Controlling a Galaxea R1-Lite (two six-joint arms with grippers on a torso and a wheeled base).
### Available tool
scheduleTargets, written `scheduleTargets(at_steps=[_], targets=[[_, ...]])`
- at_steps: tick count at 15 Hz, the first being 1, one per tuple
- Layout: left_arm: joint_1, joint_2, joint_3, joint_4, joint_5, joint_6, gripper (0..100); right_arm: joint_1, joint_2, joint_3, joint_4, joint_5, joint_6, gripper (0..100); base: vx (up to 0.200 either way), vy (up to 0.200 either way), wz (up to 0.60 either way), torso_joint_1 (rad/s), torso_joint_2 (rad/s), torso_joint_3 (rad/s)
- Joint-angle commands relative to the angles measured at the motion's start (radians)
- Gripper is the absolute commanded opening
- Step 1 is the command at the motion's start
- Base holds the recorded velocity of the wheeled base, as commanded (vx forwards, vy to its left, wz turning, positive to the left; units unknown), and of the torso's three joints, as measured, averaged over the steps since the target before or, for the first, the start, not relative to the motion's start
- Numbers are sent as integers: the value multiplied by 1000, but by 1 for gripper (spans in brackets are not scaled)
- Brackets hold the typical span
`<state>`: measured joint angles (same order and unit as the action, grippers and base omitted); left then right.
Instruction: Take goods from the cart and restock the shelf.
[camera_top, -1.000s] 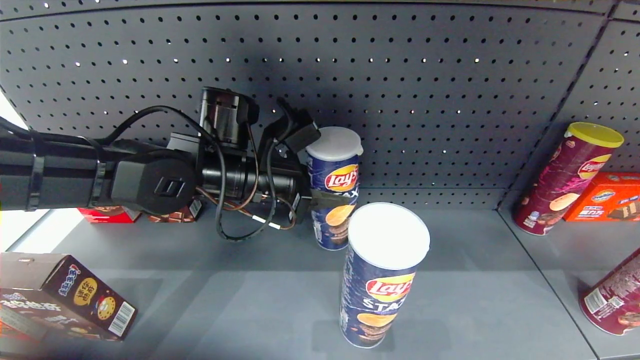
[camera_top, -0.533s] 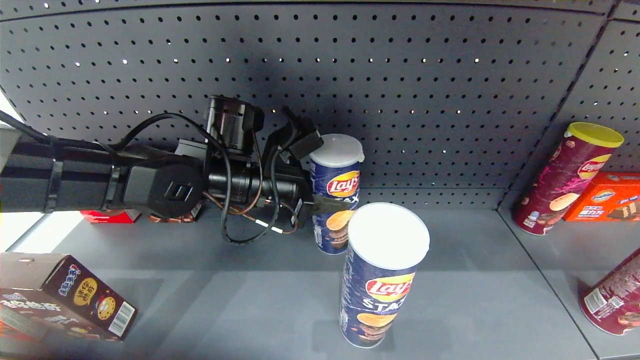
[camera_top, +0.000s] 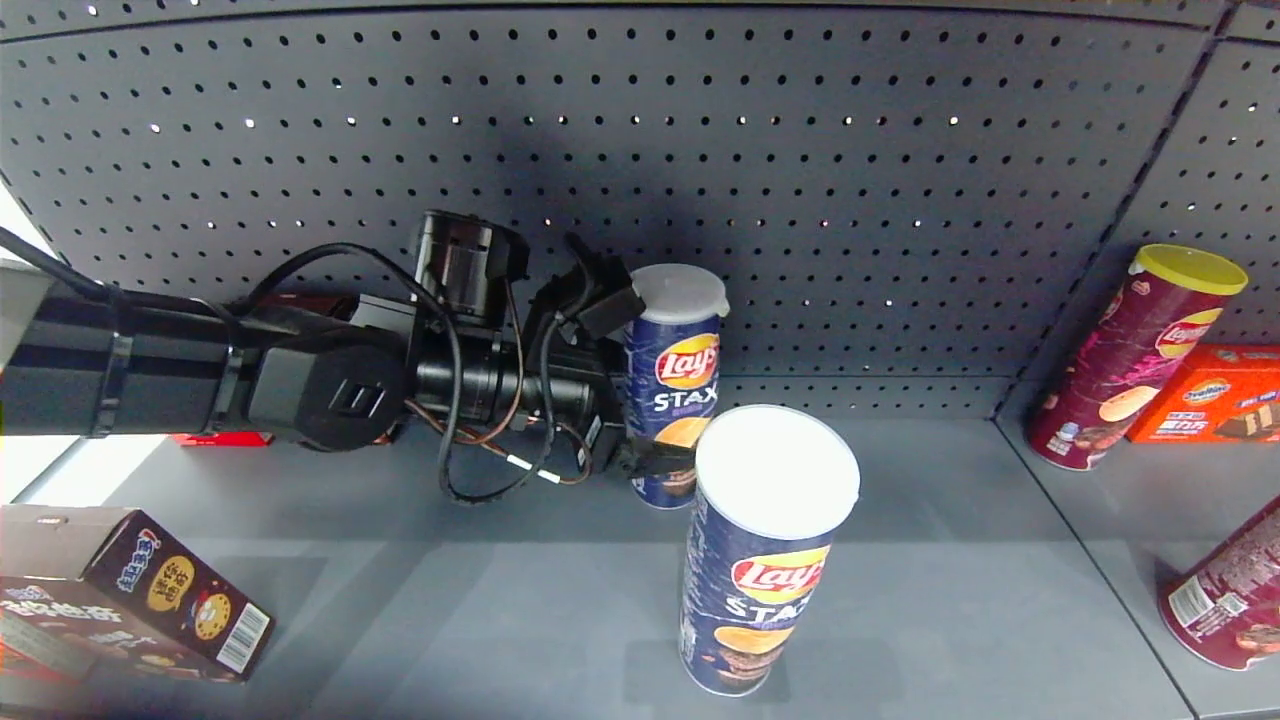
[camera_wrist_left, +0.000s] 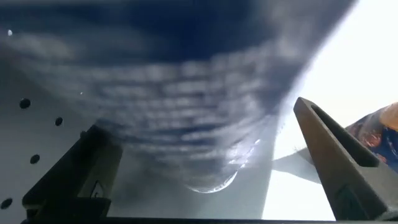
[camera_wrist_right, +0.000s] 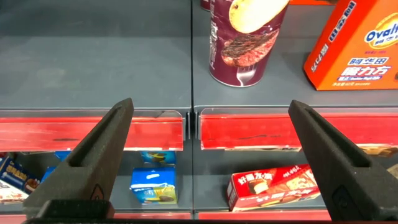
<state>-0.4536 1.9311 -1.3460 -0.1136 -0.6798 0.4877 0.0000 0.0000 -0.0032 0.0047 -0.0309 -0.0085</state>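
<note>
Standing on the grey shelf (camera_top: 950, 520) against the pegboard (camera_top: 850, 200), a blue can (camera_top: 678, 350) sits within the left gripper (camera_top: 660, 458), spread wide. A second can (camera_top: 760, 560) stands just beside that gripper. Beyond the right gripper (camera_wrist_right: 211, 104), also wide, are a maroon can (camera_wrist_right: 245, 43) and red-edged shelves (camera_wrist_right: 249, 121).

The rear can (camera_top: 672, 385) stands behind the front can (camera_top: 765, 560) on the shelf (camera_top: 950, 520).

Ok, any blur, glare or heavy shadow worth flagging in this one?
Left wrist view: the blue can sits so close it is blurred, and the background beside it is blown out white. Head view: sharp, with a dark shadow of the left arm on the pegboard. Right wrist view: clear, evenly lit.
</note>
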Motion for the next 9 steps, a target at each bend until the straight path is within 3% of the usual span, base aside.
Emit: scheduleTargets(at_steps=[1, 4, 6, 9], targets=[[12, -64, 47, -3, 0, -1, 100, 0, 0, 0, 0, 0, -1, 100, 0, 0, 0, 0, 0, 0], [13, -132, 143, -38, 3, -6, 100, 0, 0, 0, 0, 0, -1, 100, 0, 0, 0, 0, 0, 0], [15, -176, 215, -46, 69, -11, 100, 0, 0, 0, 0, 0, -1, 100, 0, 0, 0, 0, 0, 0], [16, -184, 235, -49, 149, -12, 100, 0, 0, 0, 0, 0, -1, 100, 0, 0, 0, 0, 0, 0]])
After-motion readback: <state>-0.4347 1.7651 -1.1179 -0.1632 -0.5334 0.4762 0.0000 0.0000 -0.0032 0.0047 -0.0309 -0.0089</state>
